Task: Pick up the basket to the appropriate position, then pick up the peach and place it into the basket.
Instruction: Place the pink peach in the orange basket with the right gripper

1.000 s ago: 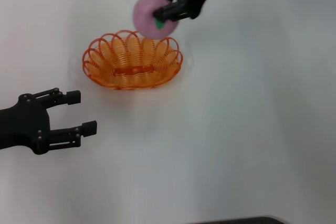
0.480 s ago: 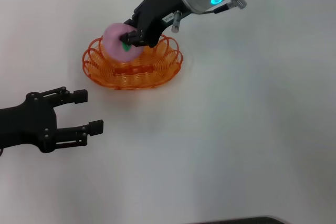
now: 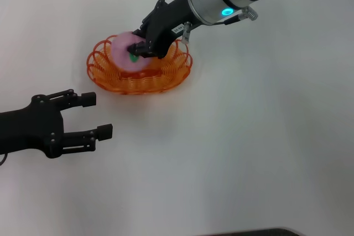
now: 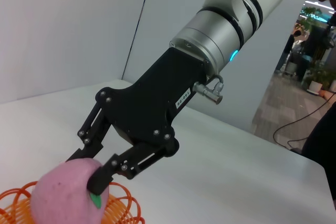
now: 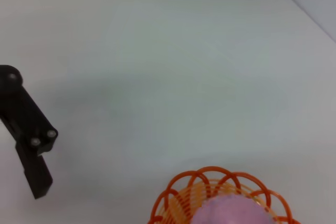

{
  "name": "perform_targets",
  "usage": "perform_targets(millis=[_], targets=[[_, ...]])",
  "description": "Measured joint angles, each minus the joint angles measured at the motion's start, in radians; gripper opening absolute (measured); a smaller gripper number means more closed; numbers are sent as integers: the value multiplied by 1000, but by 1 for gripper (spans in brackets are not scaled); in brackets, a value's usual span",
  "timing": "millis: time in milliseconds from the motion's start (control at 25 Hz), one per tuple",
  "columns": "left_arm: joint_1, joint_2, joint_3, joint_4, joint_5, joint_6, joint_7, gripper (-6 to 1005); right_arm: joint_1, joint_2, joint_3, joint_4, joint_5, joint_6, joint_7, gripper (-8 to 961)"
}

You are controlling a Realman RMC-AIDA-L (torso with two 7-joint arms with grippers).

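Note:
The orange wire basket (image 3: 166, 73) stands on the white table left of centre. My right gripper (image 3: 138, 52) is shut on the pink peach (image 3: 123, 51) and holds it low inside the basket, over its left half. The peach's green leaf mark faces the fingers. In the left wrist view the right gripper (image 4: 86, 171) grips the peach (image 4: 63, 198) inside the basket's rim (image 4: 123, 208). The right wrist view shows the peach (image 5: 231, 211) in the basket (image 5: 178, 198). My left gripper (image 3: 94, 115) is open and empty, in front of the basket and to its left.
The white table (image 3: 249, 147) stretches wide to the right and front of the basket. A dark edge (image 3: 249, 232) shows at the table's front. The left gripper's finger (image 5: 31, 156) shows in the right wrist view.
My right gripper has carried the peach from above the basket's back rim leftward and down into the basket. The left gripper has crept slightly to the right.

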Motion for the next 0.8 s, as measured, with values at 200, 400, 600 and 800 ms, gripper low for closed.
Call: perform_targets(millis=[200, 400, 600, 800], targets=[[-4, 0, 2, -6, 1, -1, 1, 846, 2, 2, -21, -1, 5, -3, 5, 301], [-6, 0, 2, -11, 1, -1, 1, 847, -1, 2, -27, -2, 24, 1, 4, 430], [-7, 0, 1, -12, 2, 0, 1, 847, -12, -4, -14, -11, 59, -12, -3, 573], [-12, 0, 1, -12, 0, 4, 0, 846, -87, -12, 130, -76, 143, -128, -62, 726]])
